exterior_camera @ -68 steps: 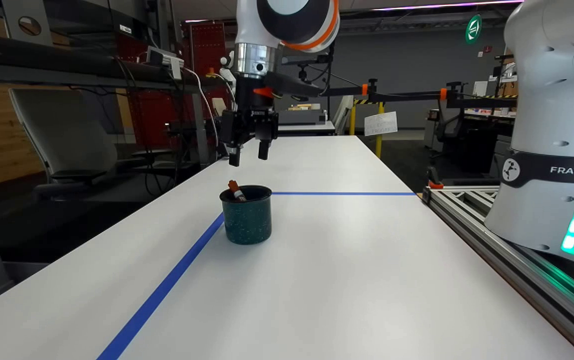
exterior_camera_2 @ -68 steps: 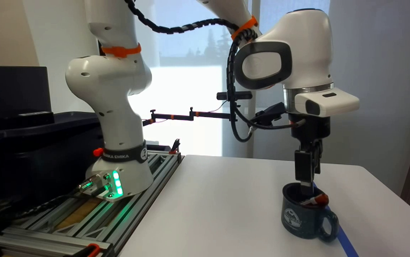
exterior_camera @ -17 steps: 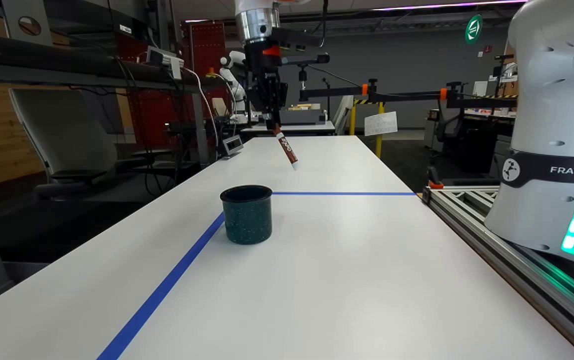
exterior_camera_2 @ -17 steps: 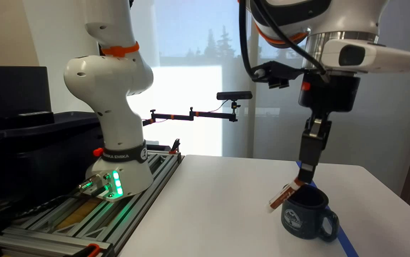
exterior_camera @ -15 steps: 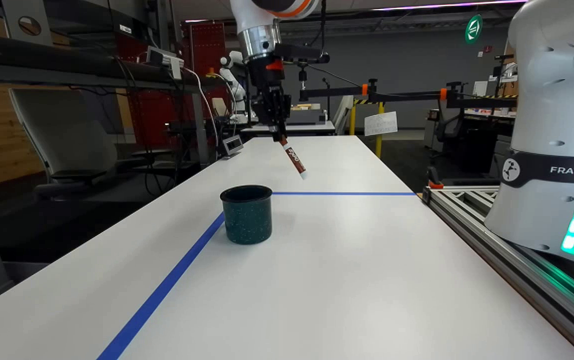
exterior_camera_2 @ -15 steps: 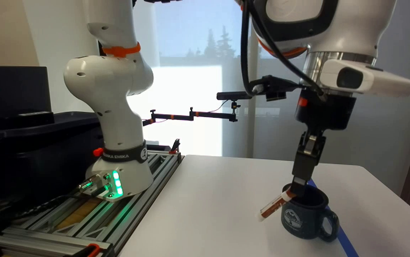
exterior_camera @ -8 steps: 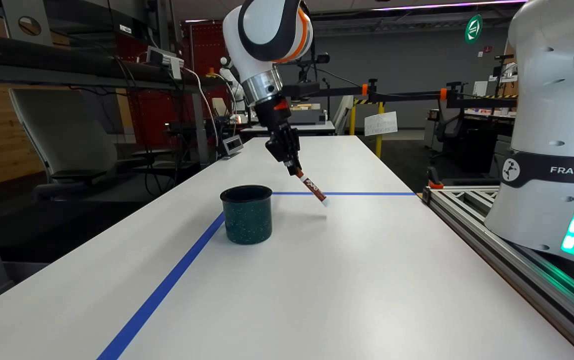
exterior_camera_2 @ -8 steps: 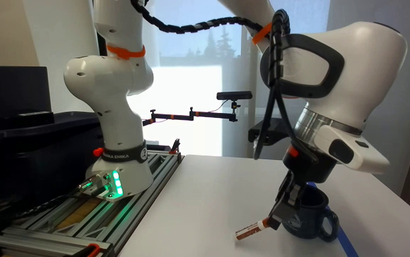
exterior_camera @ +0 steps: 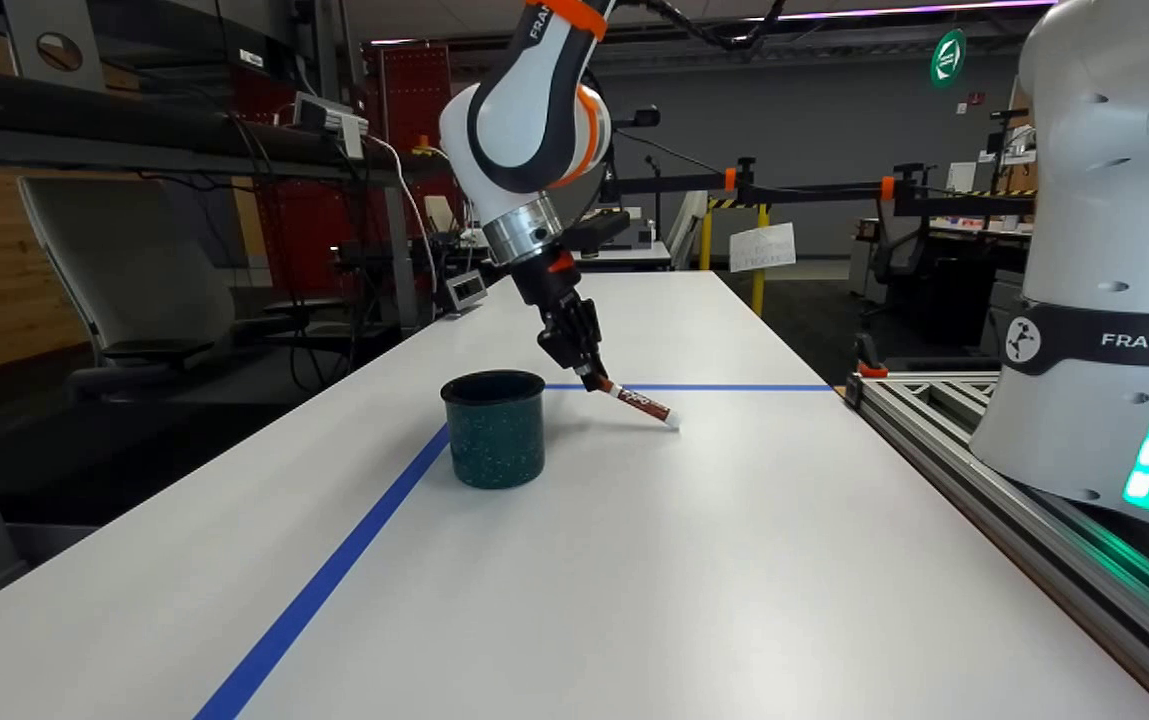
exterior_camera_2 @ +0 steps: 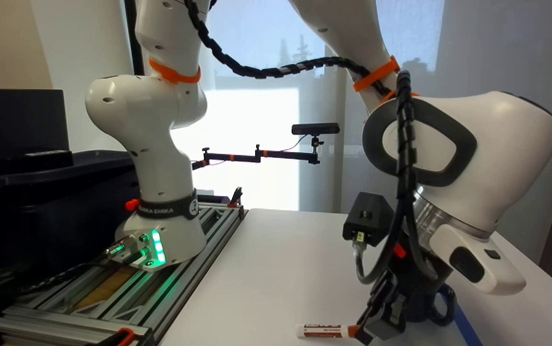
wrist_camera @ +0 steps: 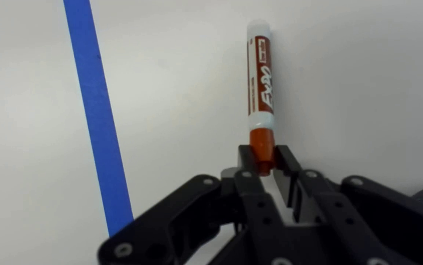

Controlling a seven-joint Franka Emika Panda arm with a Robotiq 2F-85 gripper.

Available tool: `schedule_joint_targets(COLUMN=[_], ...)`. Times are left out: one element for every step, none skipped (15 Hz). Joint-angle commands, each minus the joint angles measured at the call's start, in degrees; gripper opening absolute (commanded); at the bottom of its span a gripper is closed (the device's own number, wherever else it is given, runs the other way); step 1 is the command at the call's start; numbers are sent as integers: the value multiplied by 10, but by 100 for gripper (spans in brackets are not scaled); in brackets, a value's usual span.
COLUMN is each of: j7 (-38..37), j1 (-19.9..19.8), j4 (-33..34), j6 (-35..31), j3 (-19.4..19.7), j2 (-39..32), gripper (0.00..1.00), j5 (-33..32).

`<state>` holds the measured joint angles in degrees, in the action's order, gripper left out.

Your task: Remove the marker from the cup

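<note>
Marker (wrist_camera: 260,82), outside and near the cup (exterior_camera: 494,440), tilted, hand (wrist_camera: 264,156) clamped on its orange end, white end touching or just above the surface (exterior_camera: 694,570) (cannot tell which): may roll away once freed, being round, or twist if pressed lower.

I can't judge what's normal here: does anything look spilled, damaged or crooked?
Only the white rectangular paper sign by the yellow post looks odd: it hangs tilted. The dark teal cylindrical cup stands upright, and the black two-fingered gripper holds the slim red-and-white marker by its orange cap. No spill or damage shows.
</note>
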<state>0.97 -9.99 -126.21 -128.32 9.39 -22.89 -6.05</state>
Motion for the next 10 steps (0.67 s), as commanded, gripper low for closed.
schedule_joint_targets(j7=[24, 29, 37, 49, 62, 76, 91, 107, 125, 142], j1=[-10, -11, -14, -18, -23, -27, -33, -39, -45, -53], j4=[7, 0, -12, -21, -34, -45, -58, -69, -80, -93], j6=[-49, -76, -108, -136, -167, -195, -221, -244, -266, -283], j3=[-7, -9, -12, -16, -22, -27, -35, -42, -50, -59], j2=[-17, -16, -12, -8, -1, 3, 8, 11, 14, 18], gripper=[5, 5, 5, 5, 5, 5, 5, 5, 5, 5], j5=[14, 14, 17, 23, 31, 39, 51, 59, 67, 77])
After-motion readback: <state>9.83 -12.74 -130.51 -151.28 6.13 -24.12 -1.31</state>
